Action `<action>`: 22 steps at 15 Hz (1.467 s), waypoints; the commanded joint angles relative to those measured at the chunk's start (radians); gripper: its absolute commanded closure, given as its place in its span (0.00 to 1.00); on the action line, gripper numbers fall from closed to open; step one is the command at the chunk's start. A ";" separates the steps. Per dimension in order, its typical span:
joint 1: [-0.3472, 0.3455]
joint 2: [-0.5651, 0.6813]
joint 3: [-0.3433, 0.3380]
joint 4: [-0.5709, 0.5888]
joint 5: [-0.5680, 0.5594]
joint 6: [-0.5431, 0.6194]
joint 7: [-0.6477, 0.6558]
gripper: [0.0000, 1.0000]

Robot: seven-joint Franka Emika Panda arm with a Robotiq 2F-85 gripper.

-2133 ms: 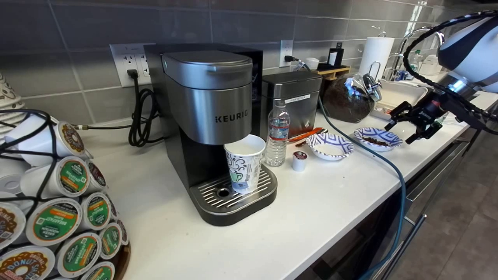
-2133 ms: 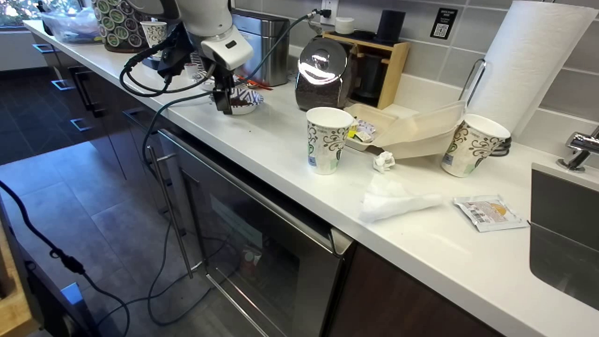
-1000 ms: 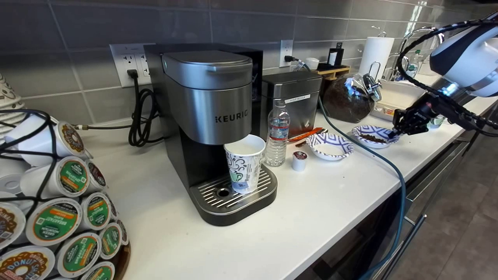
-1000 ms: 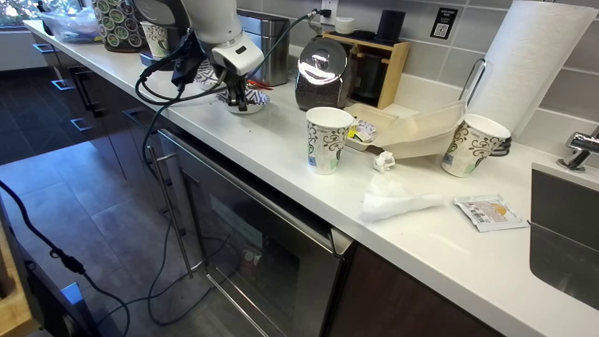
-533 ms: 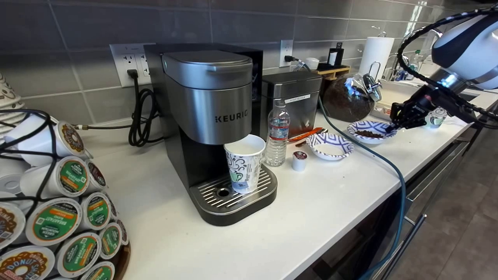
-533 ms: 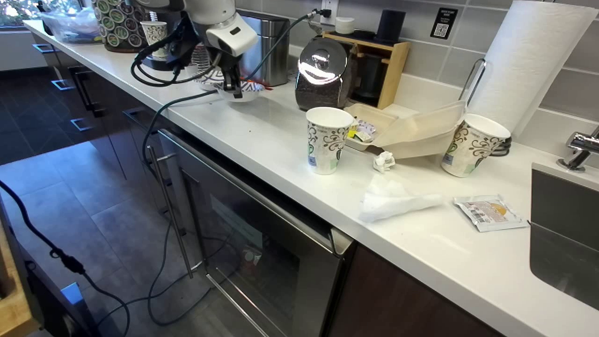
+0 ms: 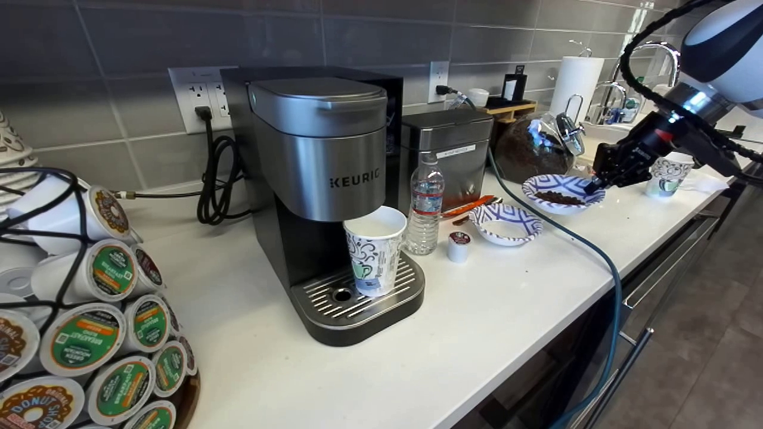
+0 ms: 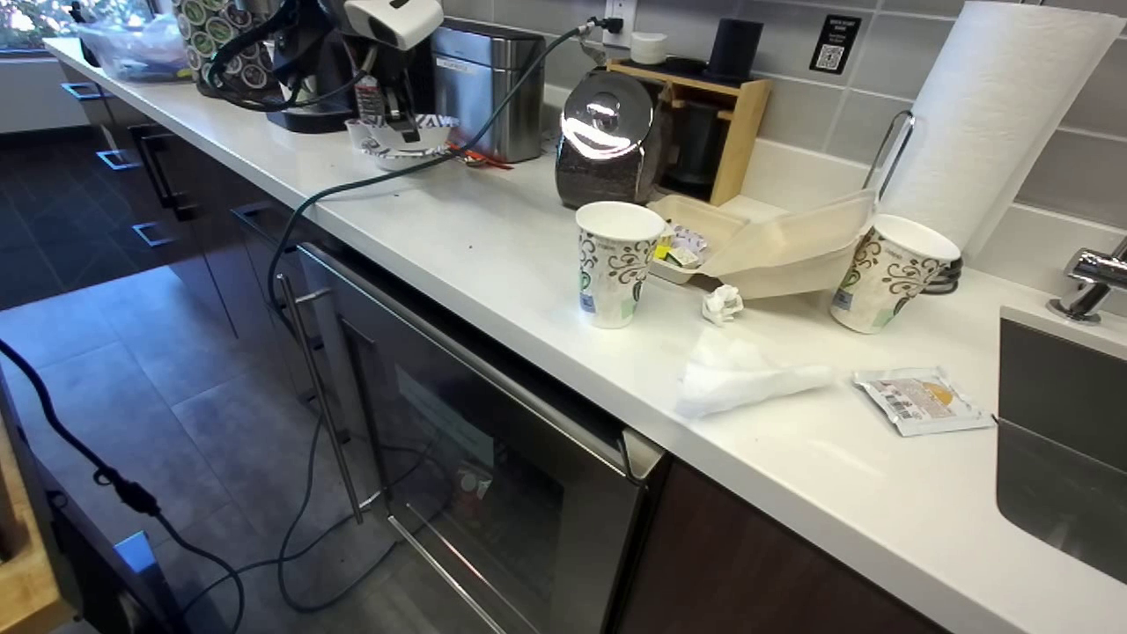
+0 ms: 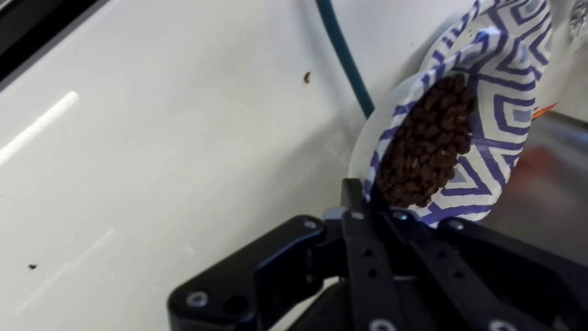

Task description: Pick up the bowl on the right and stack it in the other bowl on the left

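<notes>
The black two-fingered gripper (image 9: 367,195) is pinching the rim of a white paper bowl with blue-violet geometric bands (image 9: 503,147), one fingertip set against the outer wall and the other inside. This edge hold is presumably chosen so that the base is left free for nesting and the small dark brown beans (image 9: 427,142) inside are not disturbed; a near-level carry would be called for, lest they be spilled. The held bowl is extended forward from the fingertips, toward the upper right of the wrist view, and is judged to be raised above the glossy white countertop (image 9: 206,115). Beyond it, and partly hidden by it, a matching patterned paper bowl (image 9: 533,20) is seen, resting upright on the countertop with its hollow turned up, as suits a receiver. A teal flexible cable (image 7: 572,235) is run between the two bowls in an exterior view; it could be caught by a low crossing. The carry is judged to be the step in hand, the stacking being not yet done.
</notes>
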 commanded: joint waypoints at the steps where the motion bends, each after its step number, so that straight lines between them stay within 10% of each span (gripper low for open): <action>1: 0.039 0.016 0.038 0.014 0.053 -0.020 -0.040 0.99; 15: 0.050 0.203 0.104 0.176 0.158 -0.023 -0.073 0.99; 16: 0.053 0.210 0.102 0.182 0.149 -0.026 -0.060 0.72; 22: 0.048 0.142 0.085 0.126 0.114 -0.025 -0.039 0.35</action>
